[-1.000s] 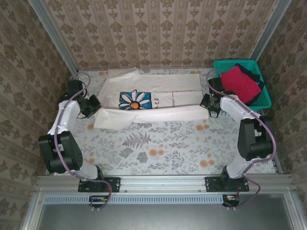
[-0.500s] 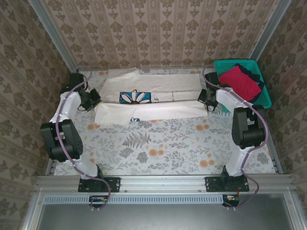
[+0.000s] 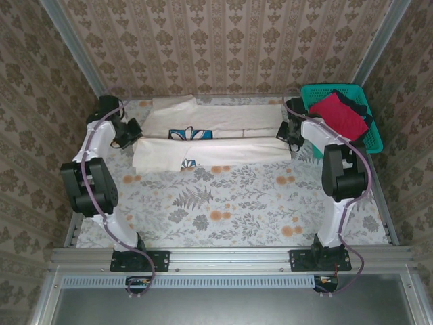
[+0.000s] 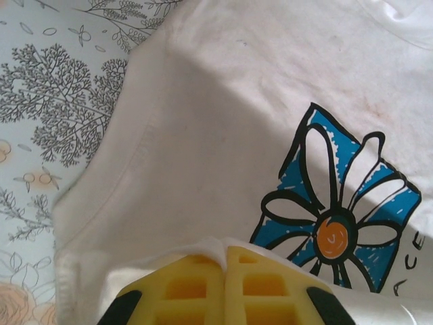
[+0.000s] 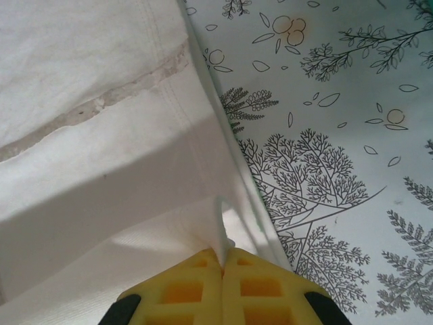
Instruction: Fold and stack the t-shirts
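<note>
Shirt: cream-white cloth t-shirt (image 3: 223,154), blue daisy print, far side of desk (image 3: 223,203).
L hand (image 4: 224,252): clamped on its edge.
R hand (image 5: 221,256): same, opposite end.
Handling: light, limp; pinch corners, hold taut.

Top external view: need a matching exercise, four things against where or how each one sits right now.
Things
1. cream-white t-shirt
2. crimson-red t-shirt
3. dark t-shirt
4. teal basket

Places or states
A. on top of the pile in the basket
B. at the far right corner of the table
C. on the table, near edge folded partly over the daisy print, pinched by the left gripper and the right gripper
D. peeking out beneath the red one

Pairs: 1-C, 2-A, 3-D, 4-B
</note>
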Robot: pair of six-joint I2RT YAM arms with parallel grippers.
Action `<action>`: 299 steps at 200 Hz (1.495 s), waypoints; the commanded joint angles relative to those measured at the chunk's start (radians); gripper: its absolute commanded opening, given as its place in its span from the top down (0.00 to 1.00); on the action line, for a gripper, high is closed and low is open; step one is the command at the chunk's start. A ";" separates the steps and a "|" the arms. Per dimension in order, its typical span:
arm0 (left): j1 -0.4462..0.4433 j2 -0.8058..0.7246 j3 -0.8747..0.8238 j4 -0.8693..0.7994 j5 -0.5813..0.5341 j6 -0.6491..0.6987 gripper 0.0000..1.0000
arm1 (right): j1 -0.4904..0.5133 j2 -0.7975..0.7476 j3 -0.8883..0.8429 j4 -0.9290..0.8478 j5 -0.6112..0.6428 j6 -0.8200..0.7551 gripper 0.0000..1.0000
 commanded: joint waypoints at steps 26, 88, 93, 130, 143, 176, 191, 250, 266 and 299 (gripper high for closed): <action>0.004 0.068 0.093 -0.011 -0.043 0.050 1.00 | -0.016 0.047 0.042 -0.041 0.009 -0.020 1.00; 0.007 0.159 0.197 -0.021 -0.038 0.073 1.00 | -0.017 0.089 0.062 -0.036 -0.002 -0.021 1.00; 0.007 0.165 0.205 -0.021 -0.035 0.074 1.00 | -0.017 0.094 0.064 -0.036 -0.003 -0.021 1.00; 0.007 0.200 0.241 -0.026 -0.028 0.079 1.00 | -0.015 0.127 0.087 -0.038 -0.007 -0.025 1.00; 0.007 0.211 0.248 -0.024 -0.027 0.079 1.00 | -0.018 0.139 0.096 -0.042 -0.006 -0.025 1.00; 0.005 0.250 0.303 -0.047 -0.016 0.088 1.00 | -0.018 0.161 0.110 -0.045 -0.011 -0.020 1.00; 0.001 0.248 0.309 -0.045 -0.014 0.088 1.00 | -0.018 0.165 0.109 -0.047 -0.011 -0.020 1.00; 0.000 0.279 0.348 -0.050 -0.012 0.104 1.00 | -0.020 0.194 0.115 -0.043 -0.004 -0.019 1.00; 0.004 0.307 0.372 -0.062 -0.003 0.107 1.00 | -0.020 0.203 0.123 -0.050 -0.009 -0.016 1.00; 0.006 0.342 0.389 -0.060 0.003 0.105 1.00 | -0.018 0.198 0.121 -0.049 -0.014 -0.013 1.00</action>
